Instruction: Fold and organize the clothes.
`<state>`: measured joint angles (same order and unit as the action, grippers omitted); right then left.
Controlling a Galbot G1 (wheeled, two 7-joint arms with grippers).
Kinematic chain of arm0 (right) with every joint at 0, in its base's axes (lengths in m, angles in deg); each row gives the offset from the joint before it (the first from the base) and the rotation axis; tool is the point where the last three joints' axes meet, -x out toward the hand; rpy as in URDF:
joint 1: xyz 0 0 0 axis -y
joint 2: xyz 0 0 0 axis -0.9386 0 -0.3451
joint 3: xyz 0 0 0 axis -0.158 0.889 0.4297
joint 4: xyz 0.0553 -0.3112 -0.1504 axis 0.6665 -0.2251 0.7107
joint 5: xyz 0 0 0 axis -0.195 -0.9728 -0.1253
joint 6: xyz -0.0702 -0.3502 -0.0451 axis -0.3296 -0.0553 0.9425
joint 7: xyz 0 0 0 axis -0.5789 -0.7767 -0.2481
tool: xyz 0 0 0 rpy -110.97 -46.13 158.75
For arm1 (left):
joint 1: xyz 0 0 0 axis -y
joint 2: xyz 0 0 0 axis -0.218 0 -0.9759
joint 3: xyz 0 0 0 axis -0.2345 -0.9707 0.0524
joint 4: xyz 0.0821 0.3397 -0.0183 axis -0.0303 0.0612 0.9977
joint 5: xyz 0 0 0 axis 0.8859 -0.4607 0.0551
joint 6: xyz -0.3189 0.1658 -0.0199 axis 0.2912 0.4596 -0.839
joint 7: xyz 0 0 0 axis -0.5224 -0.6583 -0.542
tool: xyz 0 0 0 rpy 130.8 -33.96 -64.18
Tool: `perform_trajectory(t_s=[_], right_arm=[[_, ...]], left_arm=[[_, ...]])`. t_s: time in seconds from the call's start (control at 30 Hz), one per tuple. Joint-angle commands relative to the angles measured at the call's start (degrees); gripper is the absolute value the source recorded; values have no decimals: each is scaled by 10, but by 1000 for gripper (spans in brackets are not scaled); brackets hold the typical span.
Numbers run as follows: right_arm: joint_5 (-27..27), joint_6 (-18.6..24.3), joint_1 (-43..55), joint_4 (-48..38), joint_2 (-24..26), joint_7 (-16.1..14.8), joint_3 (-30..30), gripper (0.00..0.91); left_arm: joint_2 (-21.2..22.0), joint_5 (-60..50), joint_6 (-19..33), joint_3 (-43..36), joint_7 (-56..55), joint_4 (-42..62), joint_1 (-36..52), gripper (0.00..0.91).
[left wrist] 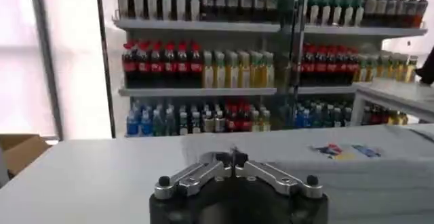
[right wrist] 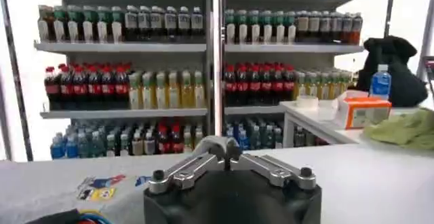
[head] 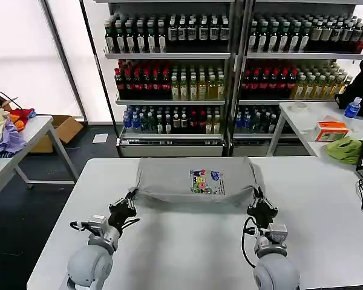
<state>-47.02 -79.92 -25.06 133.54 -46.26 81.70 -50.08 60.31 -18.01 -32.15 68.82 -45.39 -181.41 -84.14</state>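
White table [head: 187,241]: folded grey T-shirt [head: 196,179]; left claw [head: 130,197] & right claw [head: 258,198] both pinched closed at near corners.

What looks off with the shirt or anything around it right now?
Nothing stands out. The folded grey T-shirt has its near edge held up off the table, print up, with the left end effector and right end effector at its near corners.

— What are the arms like?
— Rounded pale grey shells, silver wrist blocks, black looping cables.
— And each tool?
— The left tool [head: 132,194] and right tool [head: 256,194] are black, with silver finger links and black screws.
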Motion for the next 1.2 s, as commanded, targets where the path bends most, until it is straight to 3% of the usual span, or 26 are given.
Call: perform_trajectory(t_s=[0.03, 0.43, 0.47, 0.5, 0.53, 0.57, 0.63, 0.8, 1.0, 1.2], right_arm=[[4, -7, 98, -89, 3, -5, 7, 0], [18, -42, 150, -147, 4, -17, 41, 0], [18, -42, 152, -152, 3, -17, 44, 0], [18, -42, 154, -157, 2, -16, 46, 0], [18, -42, 156, -161, 2, -16, 47, 111], [19, -42, 160, -168, 2, -15, 49, 322], [22, -46, 163, -173, 1, -13, 50, 907], [40, -69, 163, -176, -8, -5, 47, 907], [44, -69, 167, -179, -21, 12, 43, 907], [83, -52, 185, -184, -39, 40, 44, 907]], left_arm=[[-1, 12, -2, -27, -2, 130, 114, 10], [-5, 23, -16, -38, -6, 176, 147, 10], [-6, 24, -18, -39, -6, 179, 150, 191], [-7, 24, -18, -40, -6, 182, 153, 887], [-7, 25, -18, -41, -6, 185, 155, 907], [-7, 24, -18, -42, -6, 188, 157, 907], [-6, 25, -19, -43, -8, 189, 161, 907], [-3, 29, -27, -46, -12, 184, 162, 907], [-3, 36, -36, -46, -19, 181, 166, 907], [-1, 36, -44, -44, -29, 177, 163, 907]])
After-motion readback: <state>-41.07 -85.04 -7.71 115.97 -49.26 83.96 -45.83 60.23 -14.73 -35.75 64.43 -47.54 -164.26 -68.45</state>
